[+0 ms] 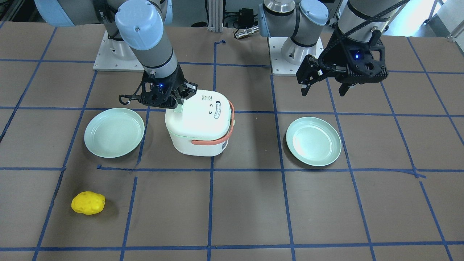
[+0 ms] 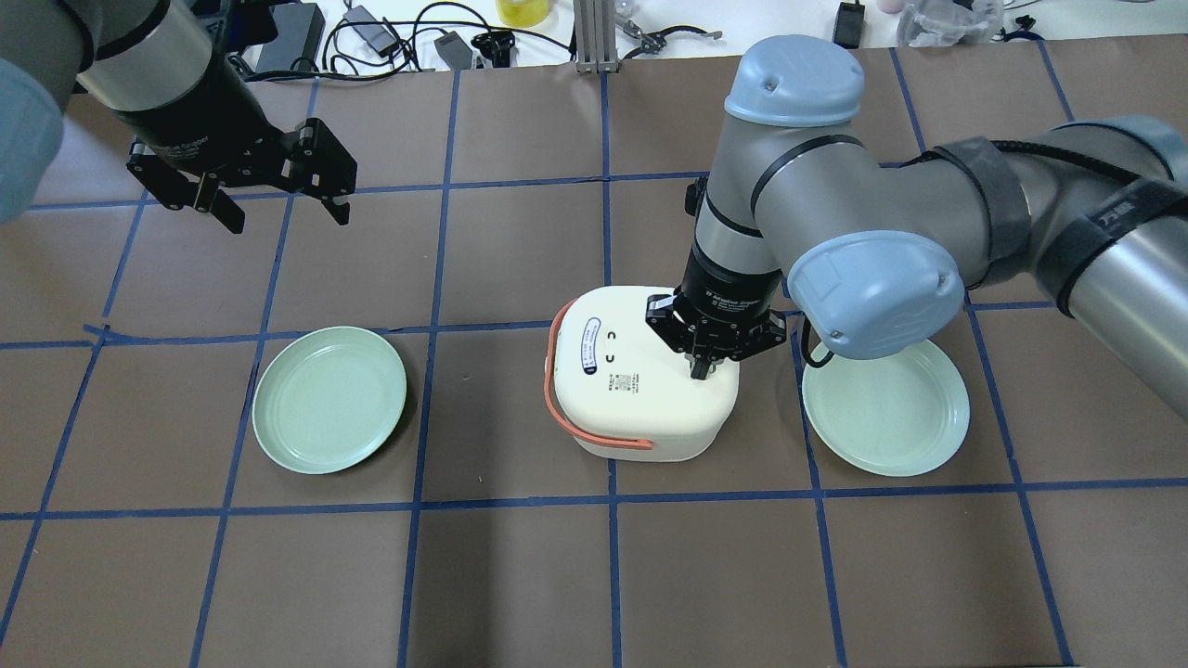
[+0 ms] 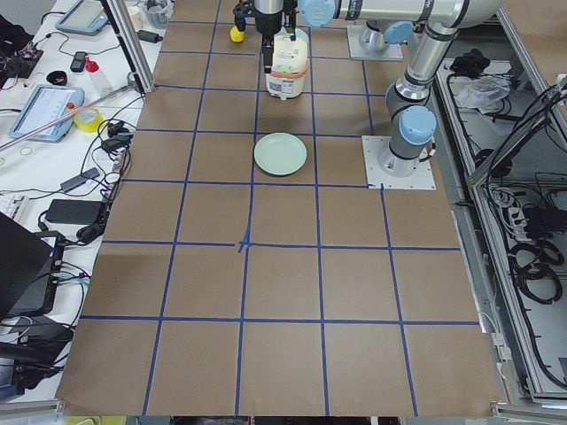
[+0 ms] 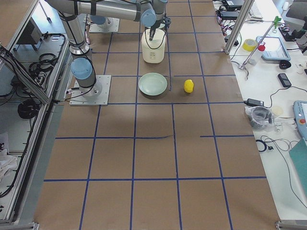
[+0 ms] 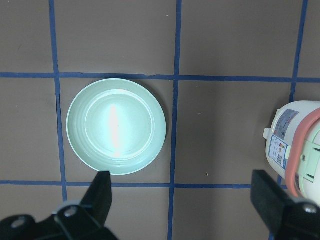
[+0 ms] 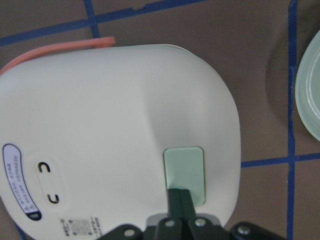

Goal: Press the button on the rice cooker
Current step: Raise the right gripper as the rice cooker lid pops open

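Right wrist-mounted view looks straight down on the white rice cooker (image 6: pixel 115 135). There the right jaws are pressed together into one dark tip. Their fingertips (image 6: pixel 181 202) sit on the near end of the pale green button (image 6: pixel 184 167), touching it as far as this view shows. Whether the button is pushed in, I cannot tell. The button lies close to one corner of the lid. An oval label (image 6: pixel 17 180) sits at the opposite end, and the coral handle (image 6: pixel 60 47) curves past the far edge.

In the overhead exterior view the cooker stands upright about the middle of the brown counter (image 2: pixel 520 575), between two pale green plates. The right arm (image 2: pixel 742 250) comes down nearly vertical onto the side of the lid nearest the right-hand plate (image 2: pixel 886 408). That plate lies just beside the cooker, while the left-hand plate (image 2: pixel 329 399) lies farther out on the other side, apart from it.

The left jaws hang above the counter, well apart from the cooker, spread wide with nothing between them. In the left wrist-mounted view their two fingers (image 5: pixel 102 192) stand at the bottom corners, with the left-hand plate showing between and beyond them and the cooker's edge at the right.

In the exterior front-facing view a yellow lump (image 1: pixel 88 203) lies on the counter on the robot's right, toward the side away from its base. It is well apart from cooker and plates. Blue tape lines (image 2: pixel 608 232) divide the counter into squares.
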Motion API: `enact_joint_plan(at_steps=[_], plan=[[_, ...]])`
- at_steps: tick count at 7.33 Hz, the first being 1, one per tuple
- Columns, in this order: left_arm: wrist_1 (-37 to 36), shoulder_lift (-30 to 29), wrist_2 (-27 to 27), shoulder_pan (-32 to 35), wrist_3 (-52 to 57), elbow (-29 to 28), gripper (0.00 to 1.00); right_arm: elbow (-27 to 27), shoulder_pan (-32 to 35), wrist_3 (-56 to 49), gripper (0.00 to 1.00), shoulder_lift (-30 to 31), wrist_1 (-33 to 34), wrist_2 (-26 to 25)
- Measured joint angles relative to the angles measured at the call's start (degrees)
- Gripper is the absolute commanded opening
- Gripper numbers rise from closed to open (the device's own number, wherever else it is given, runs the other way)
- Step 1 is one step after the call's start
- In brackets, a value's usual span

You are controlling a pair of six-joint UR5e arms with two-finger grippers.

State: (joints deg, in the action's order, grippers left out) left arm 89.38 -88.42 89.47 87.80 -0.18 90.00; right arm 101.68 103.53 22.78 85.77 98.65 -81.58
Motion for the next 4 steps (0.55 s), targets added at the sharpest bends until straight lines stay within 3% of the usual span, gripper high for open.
enact_joint_plan(at_steps=[1,4], plan=[[0.0,0.0,0.0,0.0,0.0,0.0,1.0,-1.86,-0.18,0.88,1.0,-0.01,-0.11,-0.3],[0.0,0.0,0.0,0.0,-0.02,0.0,1.0,-9.03,-1.2,3.62,1.0,-0.71,-3.55,-3.09]])
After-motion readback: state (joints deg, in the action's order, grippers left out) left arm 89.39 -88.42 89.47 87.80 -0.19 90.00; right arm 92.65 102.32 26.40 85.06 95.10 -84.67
